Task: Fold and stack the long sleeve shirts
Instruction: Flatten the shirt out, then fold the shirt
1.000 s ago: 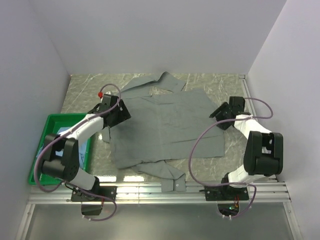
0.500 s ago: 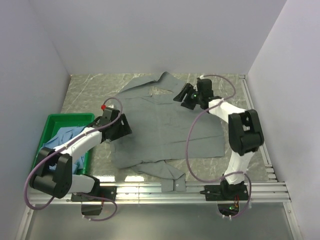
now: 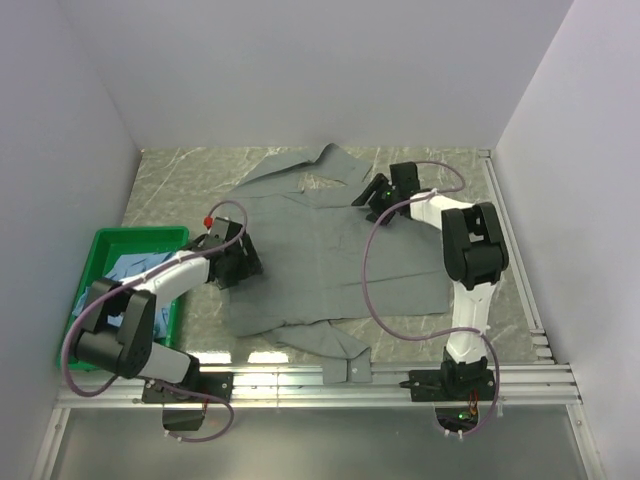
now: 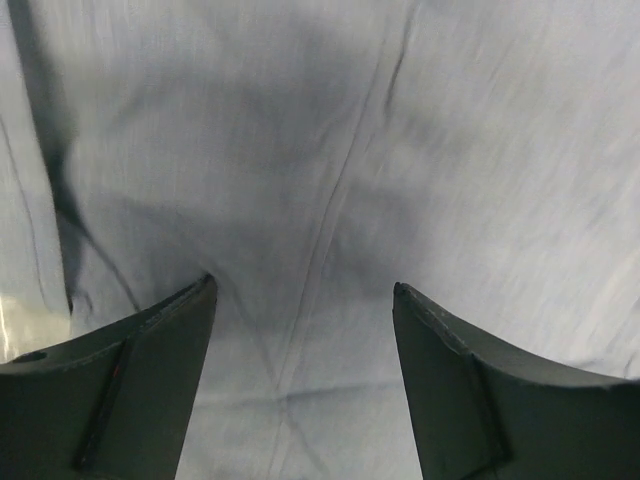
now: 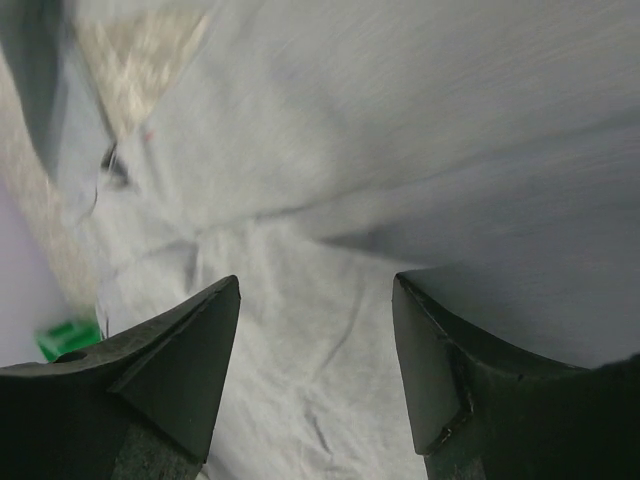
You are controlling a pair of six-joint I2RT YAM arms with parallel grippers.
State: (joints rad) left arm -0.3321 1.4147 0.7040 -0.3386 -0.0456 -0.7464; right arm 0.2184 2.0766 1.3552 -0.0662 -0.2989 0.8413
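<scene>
The grey-green long sleeve shirt (image 3: pixel 330 260) lies spread flat across the middle of the table, collar towards the left. My left gripper (image 3: pixel 250 266) hovers open over its left edge; the left wrist view shows only cloth (image 4: pixel 450 150) with a seam between the spread fingers (image 4: pixel 160 370). My right gripper (image 3: pixel 362 196) is open above the shirt's upper right part, near the back edge, with wrinkled cloth (image 5: pixel 450 120) beneath its fingers (image 5: pixel 180 360). The light blue shirt (image 3: pixel 128 268) lies crumpled in the green bin.
The green plastic bin (image 3: pixel 110 236) stands at the left wall, and a corner of it (image 5: pixel 65 335) shows in the right wrist view. Marbled tabletop (image 3: pixel 180 180) surrounds the shirt. White walls close in three sides. One sleeve (image 3: pixel 340 345) reaches the metal rail at the front.
My right arm has swung from the shirt's right edge up to the area near the back edge. My left gripper has slid a little nearer along the left edge.
</scene>
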